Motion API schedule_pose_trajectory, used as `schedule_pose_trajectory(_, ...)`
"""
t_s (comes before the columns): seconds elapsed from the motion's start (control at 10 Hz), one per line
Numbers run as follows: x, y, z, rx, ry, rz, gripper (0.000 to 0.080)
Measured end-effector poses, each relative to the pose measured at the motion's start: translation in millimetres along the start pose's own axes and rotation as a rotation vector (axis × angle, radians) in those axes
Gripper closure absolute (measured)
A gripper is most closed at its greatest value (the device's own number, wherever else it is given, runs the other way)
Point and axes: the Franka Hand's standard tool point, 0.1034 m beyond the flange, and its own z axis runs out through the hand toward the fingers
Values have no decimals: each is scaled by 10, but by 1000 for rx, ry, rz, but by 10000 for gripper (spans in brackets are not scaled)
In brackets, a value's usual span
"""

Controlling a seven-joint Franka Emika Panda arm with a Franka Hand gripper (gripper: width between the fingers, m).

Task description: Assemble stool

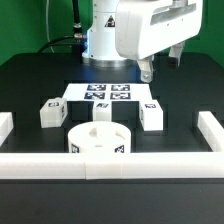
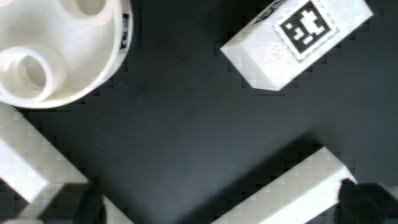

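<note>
**A:** Exterior view, count?
**B:** On the desk [image 1: 30, 80]: one seat [image 1: 98, 140] near the middle, a left leg [image 1: 50, 112], a middle leg, a right leg [image 1: 152, 113]. The pincer [image 1: 162, 63] hovers far right, spread, empty.
**A:** Wrist view?
**B:** One seat [image 2: 45, 50], one leg [image 2: 294, 40], apart.

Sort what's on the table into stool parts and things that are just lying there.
Stool parts: round seat; leg on the exterior view's left; leg in the exterior view's middle; leg on the exterior view's right.
Just lying there: marker board; white border rails.
</note>
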Motion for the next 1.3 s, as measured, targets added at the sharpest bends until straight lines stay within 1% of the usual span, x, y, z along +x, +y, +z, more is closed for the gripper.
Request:
schedule_pose_trajectory(0.3,-1,1,1,0,0,0,150)
schedule_pose_trajectory(0.4,-33,24,17,-2,0,-14,150)
schedule_pose_trajectory(0.5,-172,119,85,-13,3,-63,150)
schedule_pose_trajectory(0.6,-312,218,167,-12,-3,-95,150)
schedule_pose_trajectory(0.8,-500,391,347,-12,-3,-152,150)
schedule_pose_trajectory(0.9,-573,500,437,-21,5,-183,150)
schedule_pose_trajectory(1.0,-577,555,479,-18,4,-204,150)
schedule_pose_trajectory(1.3,-570,549,490,-17,4,-201,150)
